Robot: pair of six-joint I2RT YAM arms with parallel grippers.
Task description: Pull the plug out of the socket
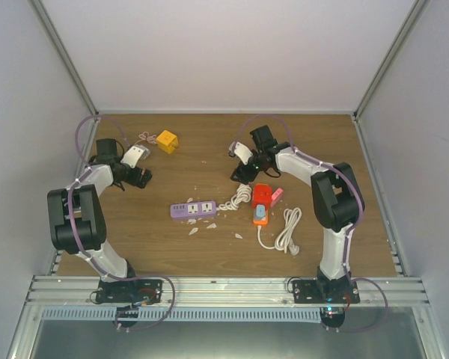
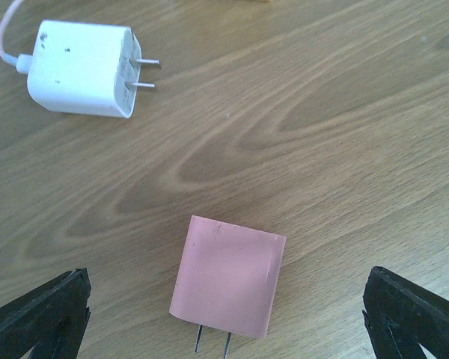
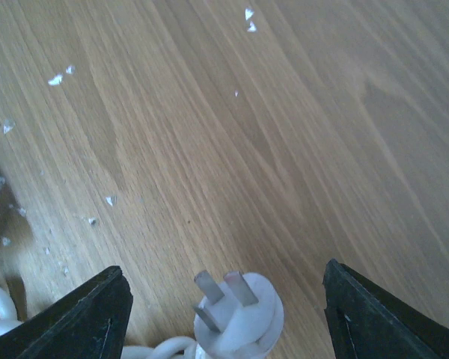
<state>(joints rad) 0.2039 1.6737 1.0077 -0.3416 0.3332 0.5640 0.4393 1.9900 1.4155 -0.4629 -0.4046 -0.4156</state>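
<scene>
The pink rectangular plug (image 2: 228, 277) is laid flat, prongs pointed back at the left gripper (image 2: 224, 303). That and the right gripper (image 3: 223, 271) are held unclenched.

The top camera looked down from high behind the near edge, far enough to take in the whole table (image 1: 209, 247). Both wrist cameras faced down at that same wood from close by, the left over a white charger (image 2: 78, 69), the right over a white plug (image 3: 236, 314).

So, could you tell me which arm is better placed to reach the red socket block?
Right, probably: the right tool hangs near the red socket block; the left tool is away over a pink adapter.
</scene>
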